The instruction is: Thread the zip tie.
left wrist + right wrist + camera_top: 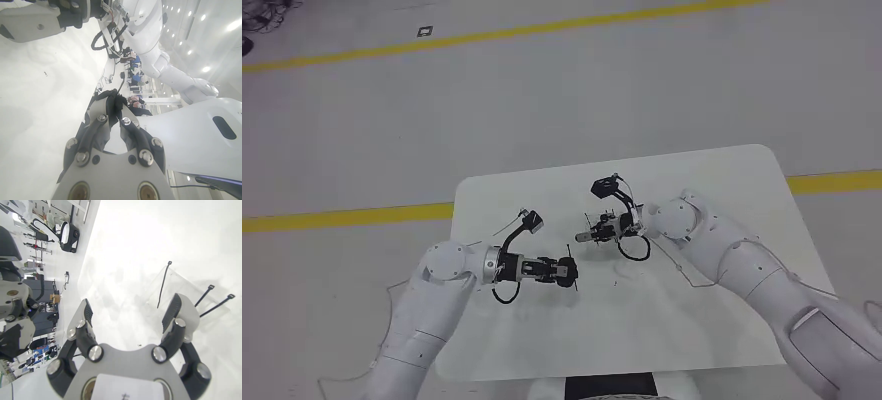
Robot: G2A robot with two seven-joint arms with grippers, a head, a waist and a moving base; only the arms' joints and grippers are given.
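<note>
My left gripper point(115, 98) is shut on a thin black zip tie point(121, 83). The tie's square head sticks out beyond the fingertips, away from the white table point(722, 180). My right gripper point(130, 303) is open with nothing between its ribbed pads point(173, 308). In the top view the left gripper point(570, 268) and the right gripper point(585, 238) face each other near the table's middle, a short gap apart. A clear tray point(181, 279) beyond the right gripper holds three more black zip ties point(163, 283).
A small dark speck point(140, 345) lies on the table near the right gripper. The table's far and right parts are bare white surface. Yellow floor lines point(342, 217) run beside and beyond the table.
</note>
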